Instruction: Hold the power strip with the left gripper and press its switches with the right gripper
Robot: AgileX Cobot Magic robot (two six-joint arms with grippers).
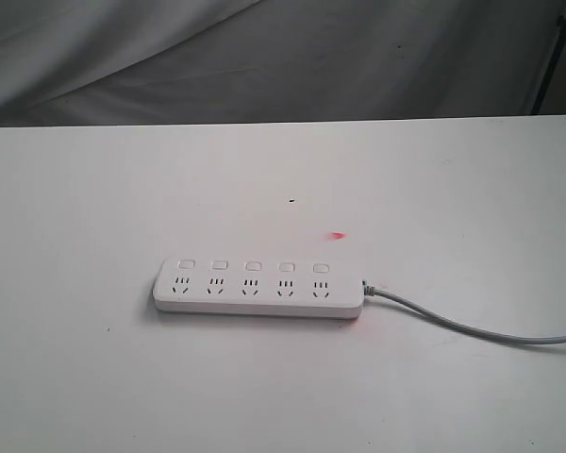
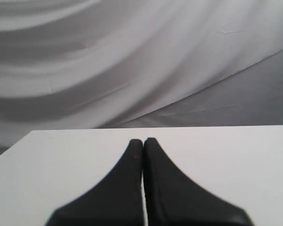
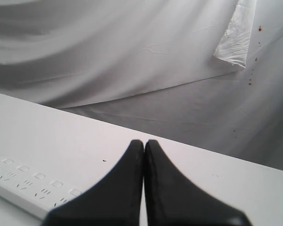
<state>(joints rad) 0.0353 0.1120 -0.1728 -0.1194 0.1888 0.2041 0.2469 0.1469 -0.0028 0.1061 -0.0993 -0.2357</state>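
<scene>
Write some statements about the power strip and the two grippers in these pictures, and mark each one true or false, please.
1. The power strip lies flat on the white table, with nothing touching it. True.
2. The left gripper is holding the strip. False: its fingers are shut on nothing, and the strip does not show in the left wrist view.
3. In the exterior view, the grey cable leaves the strip at its right end. True.
4. The right gripper is open wide over the switches. False: it is shut and empty, and the strip lies off to one side of it.
5. Neither arm shows in the exterior view. True.
</scene>
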